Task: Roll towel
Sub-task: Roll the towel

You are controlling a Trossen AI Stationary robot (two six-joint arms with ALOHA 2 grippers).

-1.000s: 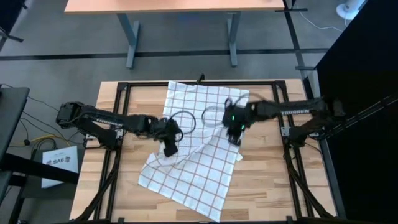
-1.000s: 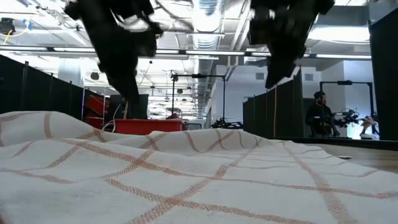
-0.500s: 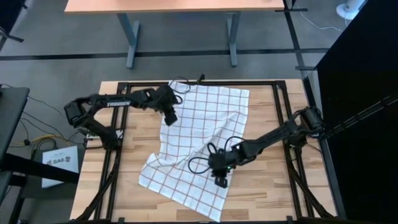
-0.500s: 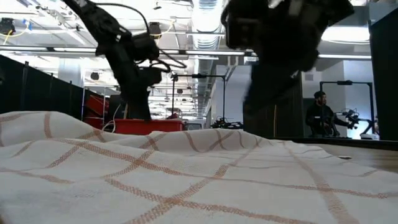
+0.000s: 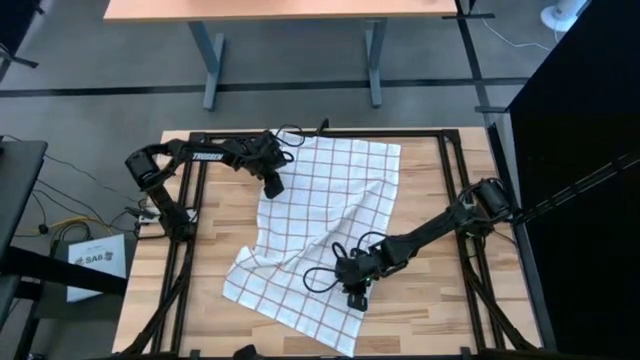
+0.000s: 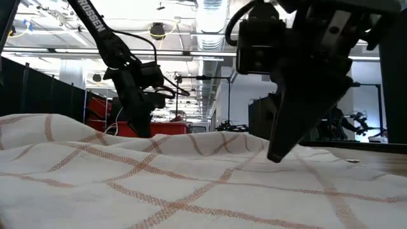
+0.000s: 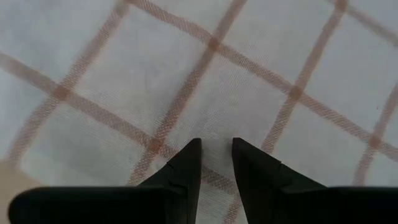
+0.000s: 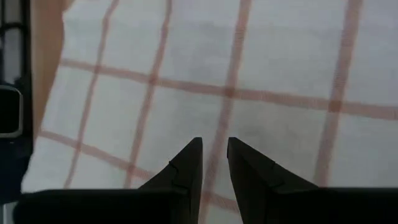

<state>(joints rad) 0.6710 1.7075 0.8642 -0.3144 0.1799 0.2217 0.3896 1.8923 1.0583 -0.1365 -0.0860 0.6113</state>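
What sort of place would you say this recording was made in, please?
Probably a robotics lab or industrial workspace. The light wooden table carries a black metal frame; the low view shows an open ceiling with exposed ducts and strip lights and dark partition panels dividing further bays behind.

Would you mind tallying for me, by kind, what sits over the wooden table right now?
Towel: 1, spread flat, a bit rumpled.
Grippers: 2, left gripper at the towel's far left edge, right gripper near its near right edge, both with jaws slightly apart.
Total: 3.
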